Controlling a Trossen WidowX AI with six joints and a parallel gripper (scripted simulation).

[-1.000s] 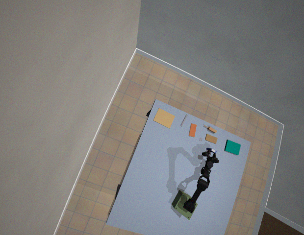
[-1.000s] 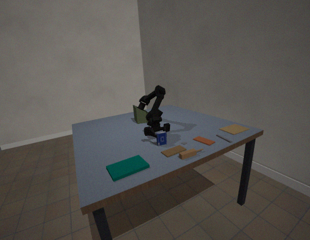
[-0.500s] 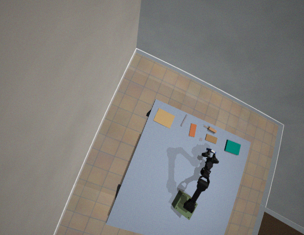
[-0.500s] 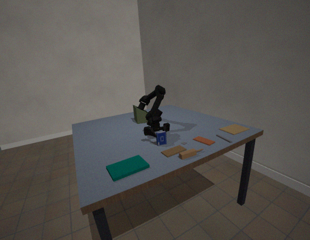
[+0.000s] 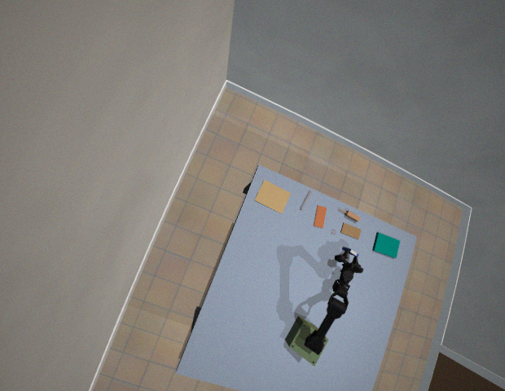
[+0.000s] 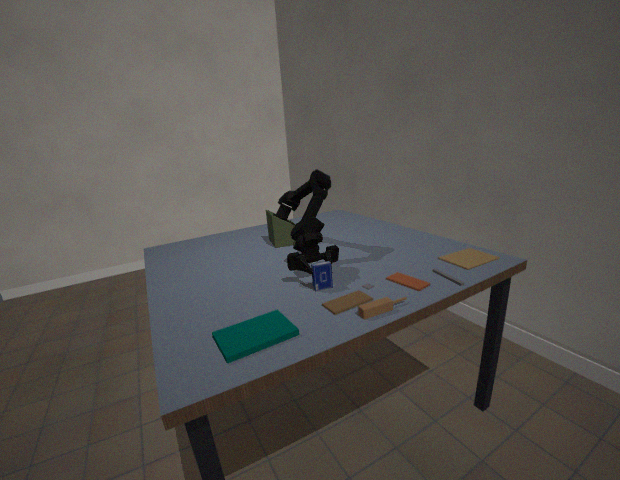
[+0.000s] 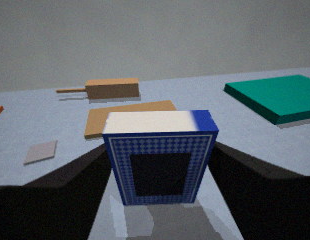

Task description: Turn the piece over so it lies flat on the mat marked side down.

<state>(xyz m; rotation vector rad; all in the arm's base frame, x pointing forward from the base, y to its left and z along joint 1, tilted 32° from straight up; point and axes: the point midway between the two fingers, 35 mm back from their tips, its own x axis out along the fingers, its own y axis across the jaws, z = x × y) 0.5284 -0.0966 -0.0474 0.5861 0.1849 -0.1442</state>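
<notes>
The piece (image 7: 160,165) (image 6: 321,275) (image 5: 349,251) is a small blue box with a white top edge. It stands upright on one edge on the blue-grey mat (image 7: 245,135) (image 6: 222,268) (image 5: 244,294). The face toward the wrist camera has a patterned blue frame around a dark rectangle. My gripper (image 7: 158,145) (image 6: 314,268) (image 5: 349,255) is low over the mat and shut on the piece, with one black finger on each side. The arm reaches out from the green base (image 5: 298,336) (image 6: 278,229).
Beyond the piece lie a tan board (image 7: 125,116) (image 5: 350,230), a wooden block with a handle (image 7: 112,88) (image 5: 352,216), a small grey square (image 7: 41,151) (image 5: 333,231) and an orange slab (image 5: 319,216). A green slab (image 7: 275,97) (image 5: 386,244) lies to the right. A large tan board (image 5: 272,195) and a grey rod (image 5: 305,199) lie farther left.
</notes>
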